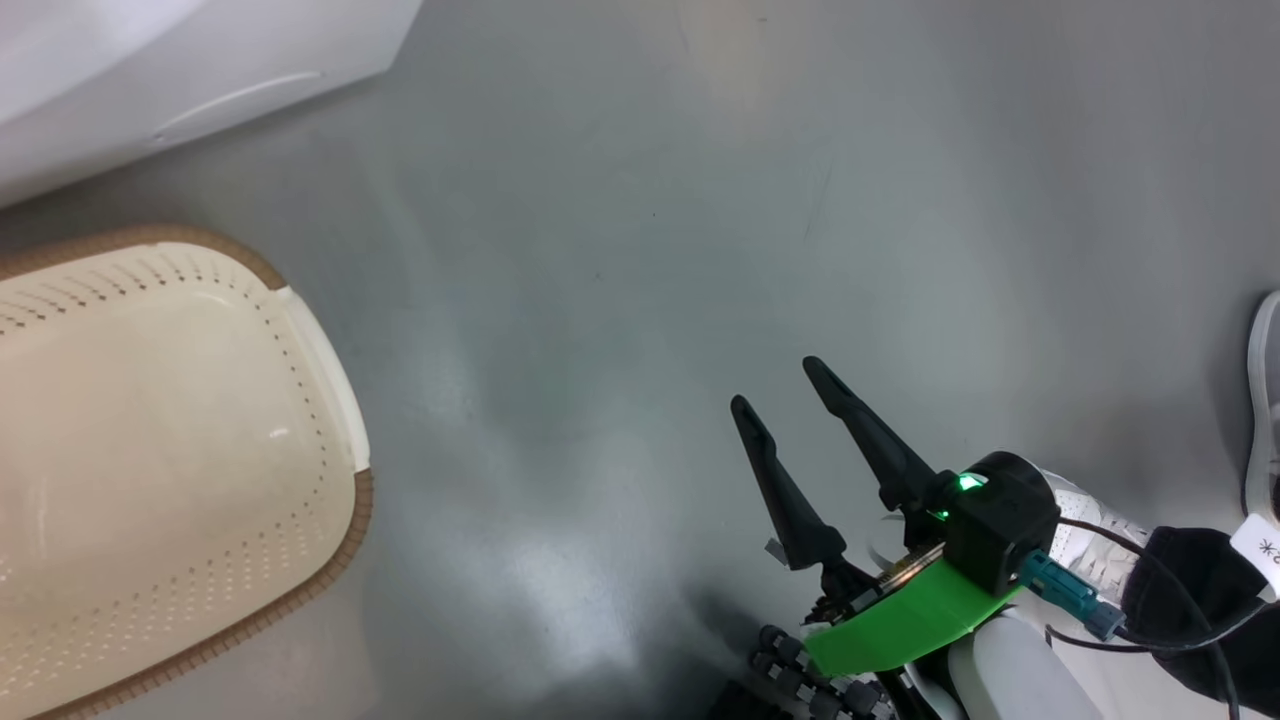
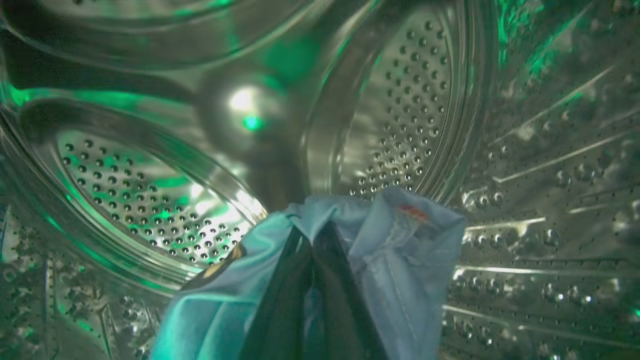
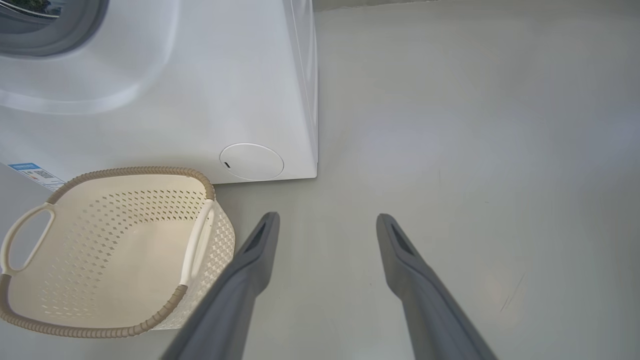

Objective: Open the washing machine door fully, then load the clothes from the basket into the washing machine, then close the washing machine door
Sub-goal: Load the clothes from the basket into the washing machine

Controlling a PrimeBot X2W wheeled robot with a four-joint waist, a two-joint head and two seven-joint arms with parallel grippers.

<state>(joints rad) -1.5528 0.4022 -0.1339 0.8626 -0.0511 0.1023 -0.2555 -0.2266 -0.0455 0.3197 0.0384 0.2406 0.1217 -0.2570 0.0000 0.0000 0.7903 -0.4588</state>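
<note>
Inside the steel perforated drum (image 2: 150, 190) of the washing machine (image 3: 200, 100), my left gripper (image 2: 312, 235) is shut on the clothes (image 2: 400, 260), a light blue bundle with an orange-red print that drapes over both fingers. The cream basket (image 1: 340, 400) stands on the floor in front of the machine's white front (image 1: 150, 70), its inside bare. In the right wrist view the basket (image 3: 130, 171) sits left of my right gripper (image 3: 327, 219). My right gripper (image 1: 776, 385) hangs open over bare floor, right of the basket, with nothing between its fingers. The washing machine door is out of view.
The machine's round flap (image 3: 251, 161), blue label (image 3: 30, 170) and grey gasket (image 3: 50, 30) face the basket. Grey floor (image 3: 475, 150) stretches to the machine's right. A white shoe-like shape (image 1: 1262, 400) lies at the head view's right edge.
</note>
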